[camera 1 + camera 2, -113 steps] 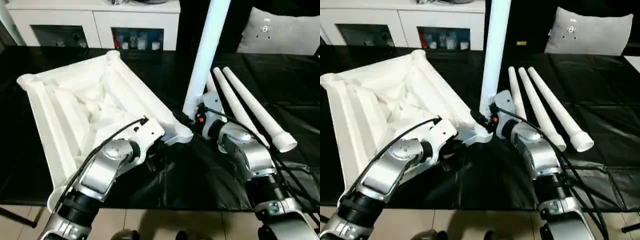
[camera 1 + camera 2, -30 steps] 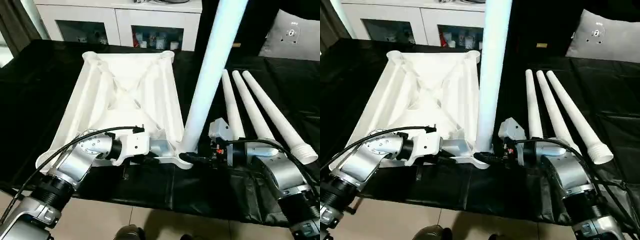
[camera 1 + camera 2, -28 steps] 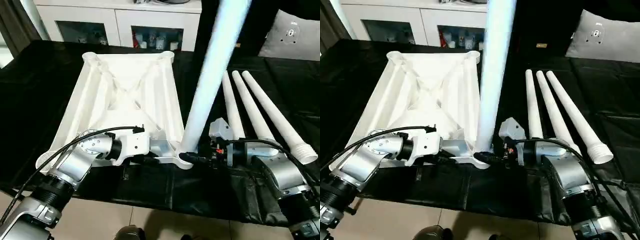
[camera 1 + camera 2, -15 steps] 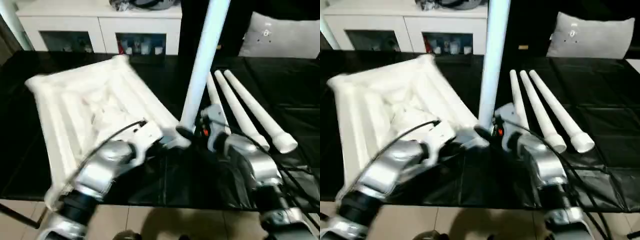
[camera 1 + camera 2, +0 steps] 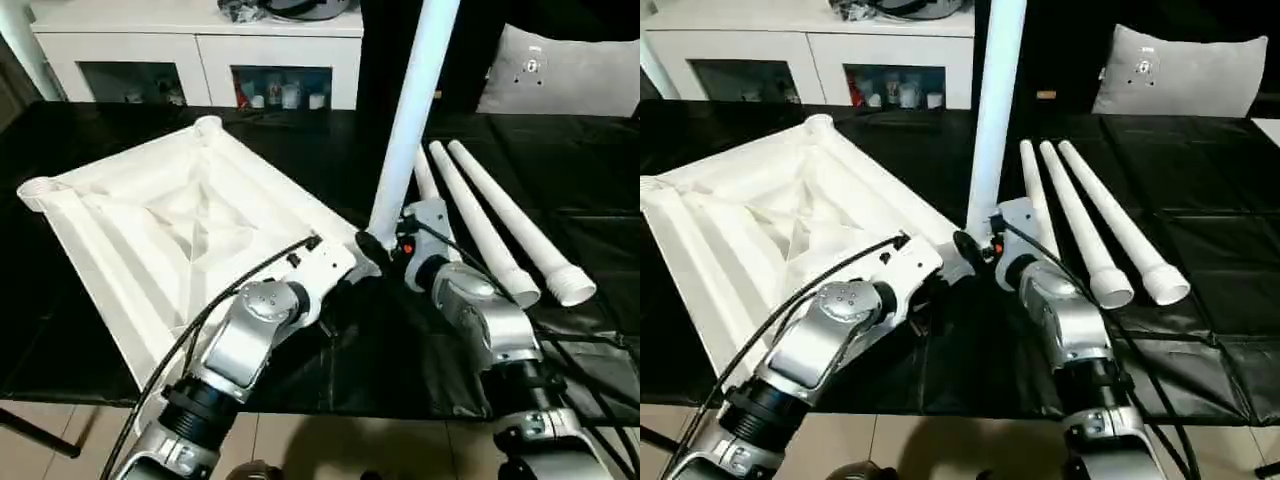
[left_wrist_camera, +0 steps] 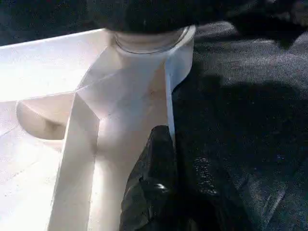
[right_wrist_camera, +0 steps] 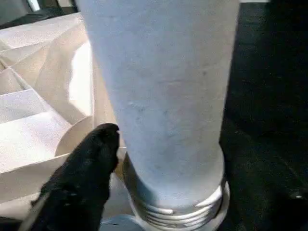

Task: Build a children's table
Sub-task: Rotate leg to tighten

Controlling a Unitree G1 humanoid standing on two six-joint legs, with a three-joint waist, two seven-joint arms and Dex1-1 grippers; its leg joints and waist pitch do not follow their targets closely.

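One long tapered white plastic leg [image 5: 405, 130] stands upright at centre frame, your right gripper [image 5: 372, 243] clamped on its base; your left gripper [image 6: 166, 159] pinches the upturned white ribbed tabletop [image 5: 150, 230].

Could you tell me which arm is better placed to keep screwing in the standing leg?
The right: its end effector sits at the base of the upright leg, while the left end effector steadies the tabletop.

White square plastic tabletop with ribbed underside [image 5: 190, 225]: turned on the worktop since a second ago. Upright white tapered leg [image 5: 408, 125]: tilted about the same.
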